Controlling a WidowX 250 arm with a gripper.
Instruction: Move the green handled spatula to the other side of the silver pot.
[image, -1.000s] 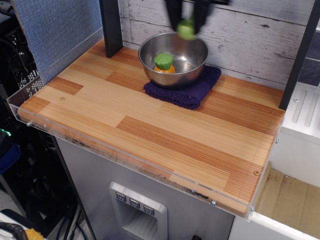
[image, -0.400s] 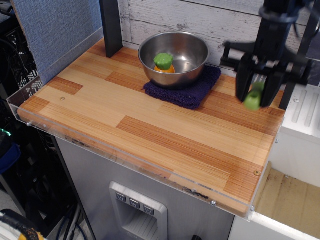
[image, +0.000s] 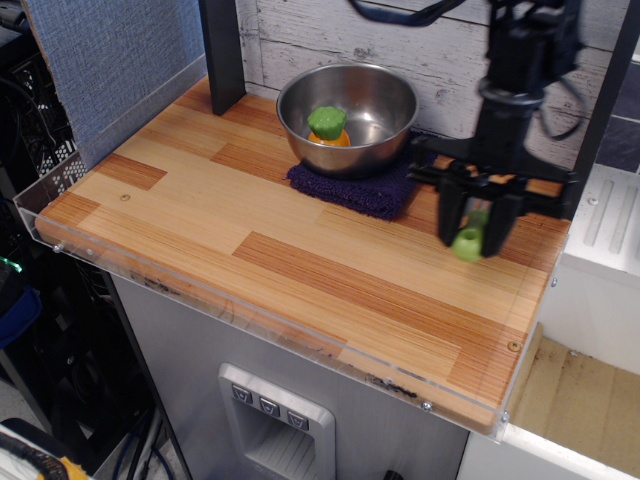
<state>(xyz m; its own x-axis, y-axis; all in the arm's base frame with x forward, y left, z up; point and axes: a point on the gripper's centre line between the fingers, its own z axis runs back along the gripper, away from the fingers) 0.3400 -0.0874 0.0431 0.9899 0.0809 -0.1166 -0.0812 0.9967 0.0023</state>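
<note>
Observation.image shows you the end effector (image: 476, 232) clamped on the spatula (image: 468, 243), above the counter (image: 300, 260), right of the pot (image: 348, 115).

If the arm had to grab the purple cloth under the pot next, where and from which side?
Take the purple cloth at its front corner, coming from above on the near side. That corner lies flat and bare on the table, while the silver pot sits on the rest and would probably hinder a lift. The gripper now holds the green handled spatula.
</note>
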